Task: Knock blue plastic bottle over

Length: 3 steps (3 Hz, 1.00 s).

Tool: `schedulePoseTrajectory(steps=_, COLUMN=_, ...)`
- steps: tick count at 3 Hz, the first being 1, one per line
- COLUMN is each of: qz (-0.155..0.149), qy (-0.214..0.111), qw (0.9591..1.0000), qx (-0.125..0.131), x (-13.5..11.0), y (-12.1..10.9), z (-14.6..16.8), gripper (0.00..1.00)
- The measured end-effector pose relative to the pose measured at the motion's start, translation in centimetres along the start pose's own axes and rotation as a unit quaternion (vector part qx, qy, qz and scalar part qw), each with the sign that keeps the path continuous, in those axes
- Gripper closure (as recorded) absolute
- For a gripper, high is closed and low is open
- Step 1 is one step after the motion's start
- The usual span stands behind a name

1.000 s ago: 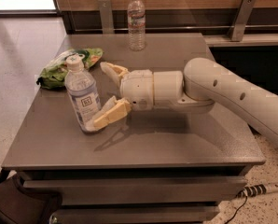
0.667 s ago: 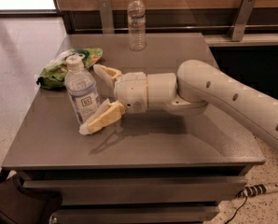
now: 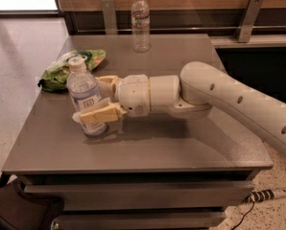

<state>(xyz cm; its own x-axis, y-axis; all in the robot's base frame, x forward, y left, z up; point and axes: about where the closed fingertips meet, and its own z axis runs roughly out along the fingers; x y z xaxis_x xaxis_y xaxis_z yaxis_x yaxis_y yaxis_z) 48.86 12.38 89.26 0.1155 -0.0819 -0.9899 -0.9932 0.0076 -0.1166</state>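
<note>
The blue plastic bottle (image 3: pixel 84 96) stands on the left part of the grey table (image 3: pixel 181 147). It is clear with a bluish tint, a white cap and a white-and-blue label, and it leans slightly to the left. My gripper (image 3: pixel 89 99) reaches in from the right and is open, with the bottle between its fingers. The near finger (image 3: pixel 99 114) lies across the front of the bottle's lower half and touches it. The far finger (image 3: pixel 106 80) is just behind the bottle, partly hidden by it.
A slimmer ribbed clear bottle (image 3: pixel 140 22) stands at the table's far edge. A green snack bag (image 3: pixel 66 68) lies just behind and left of the blue bottle. A dark bag (image 3: pixel 18 210) sits on the floor at bottom left, and a power strip (image 3: pixel 270 194) at bottom right.
My gripper has moved left, so the bottle now sits between the fingers and the near finger crosses its front. The bottle still stands, its lean unchanged.
</note>
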Motion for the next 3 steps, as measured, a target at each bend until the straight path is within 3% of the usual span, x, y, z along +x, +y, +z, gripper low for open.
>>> schedulePoseTrajectory(steps=2, qz=-0.001, qy=0.0, qw=1.0, qx=-0.004, x=-0.18, y=0.23, z=0.38, gripper=0.83)
schedulePoseTrajectory(steps=3, qz=-0.002, qy=-0.001, qw=1.0, qx=-0.006, x=-0.27, y=0.35, z=0.57, gripper=1.0)
